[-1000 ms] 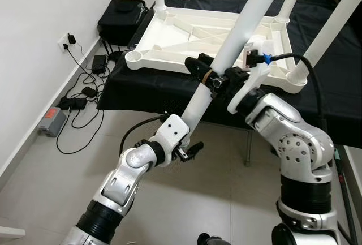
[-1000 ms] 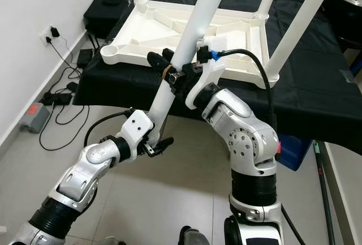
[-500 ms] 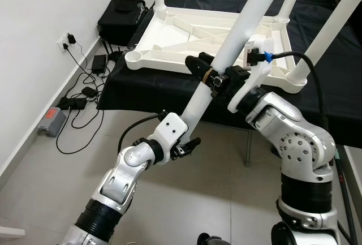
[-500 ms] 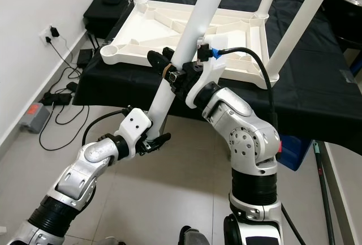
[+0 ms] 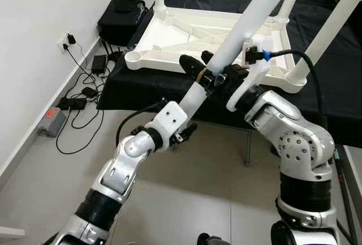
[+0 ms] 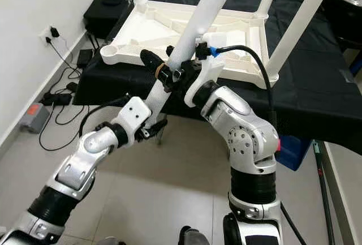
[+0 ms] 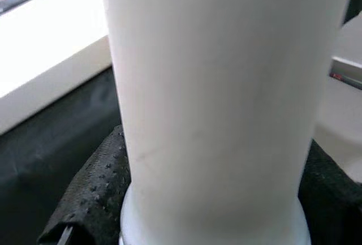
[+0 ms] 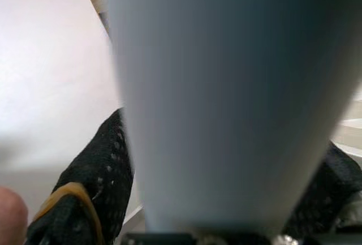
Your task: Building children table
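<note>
Surface: a bench draped in black cloth, carrying the upturned white tabletop.
Room: grey tiled floor, white wall on the robot's left with a socket, cables trailing below it, and a black bag beside the bench.
Tabletop: underside up, ribs showing; three legs stand in corner sockets, while the near-left socket is open.
Loose leg: a white tube held slanted above the bench's near edge, its lower end at the left gripper.
Left gripper: clamped round the leg's lower end.
Right gripper: clamped on the leg higher up, a tan band round one finger.
Left wrist view: the leg close up between dimpled black pads, with the tabletop's white edge and black cloth behind.
Right wrist view: the leg in shadow, and the banded finger against the pale wall.
</note>
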Tool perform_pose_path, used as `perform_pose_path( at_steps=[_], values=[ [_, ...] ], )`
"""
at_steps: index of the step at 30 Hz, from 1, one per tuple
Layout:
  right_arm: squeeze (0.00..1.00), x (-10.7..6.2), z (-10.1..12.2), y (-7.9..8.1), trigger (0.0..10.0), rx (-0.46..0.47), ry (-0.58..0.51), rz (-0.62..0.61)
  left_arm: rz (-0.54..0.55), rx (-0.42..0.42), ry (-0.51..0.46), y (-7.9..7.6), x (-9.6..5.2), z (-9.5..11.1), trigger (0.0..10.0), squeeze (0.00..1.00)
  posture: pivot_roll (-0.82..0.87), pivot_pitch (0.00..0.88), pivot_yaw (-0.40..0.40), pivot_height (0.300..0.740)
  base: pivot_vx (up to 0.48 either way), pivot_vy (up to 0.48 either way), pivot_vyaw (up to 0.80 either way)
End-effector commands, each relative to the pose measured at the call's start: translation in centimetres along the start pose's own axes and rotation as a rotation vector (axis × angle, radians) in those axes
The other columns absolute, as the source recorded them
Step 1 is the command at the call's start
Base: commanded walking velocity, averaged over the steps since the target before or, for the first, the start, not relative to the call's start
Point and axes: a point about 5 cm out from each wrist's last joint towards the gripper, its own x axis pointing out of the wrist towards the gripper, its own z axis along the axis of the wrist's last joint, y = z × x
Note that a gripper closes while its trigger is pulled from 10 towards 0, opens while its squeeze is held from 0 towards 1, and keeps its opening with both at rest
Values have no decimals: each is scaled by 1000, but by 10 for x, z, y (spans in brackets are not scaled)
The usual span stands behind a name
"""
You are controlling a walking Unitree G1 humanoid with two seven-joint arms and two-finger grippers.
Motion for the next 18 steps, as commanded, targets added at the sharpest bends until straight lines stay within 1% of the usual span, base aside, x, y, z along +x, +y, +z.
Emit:
perform_pose_path(
  at_steps=[1,3,6,11,15,16,18],
  values=[
    [0,4,-5,3,10000,-4,14,0,-25,34,-36,-6,3,9,10000,0,83,122,-39,740,0,0,0],
    [0,5,-6,3,10000,-4,15,-1,-27,39,-39,-7,4,11,10000,0,83,122,-39,740,0,0,0],
    [0,10,-8,6,10000,-4,11,-4,-55,43,-60,-15,8,17,10000,0,87,122,-40,740,0,0,0],
    [0,14,-7,7,10000,-16,-5,-13,-71,40,-67,-23,10,17,10000,0,85,120,-41,740,0,0,0],
    [0,16,-5,7,10000,-1,-24,-16,-73,49,-68,-23,11,18,10000,0,88,118,-43,740,0,0,0],
    [0,17,-6,7,10000,1,-27,-16,-73,63,-70,-22,11,18,10000,0,93,119,-46,740,0,0,0],
    [0,17,-6,7,10000,3,-28,-17,-70,53,-69,-22,11,19,10000,0,93,118,-44,740,0,0,0]
  ],
)
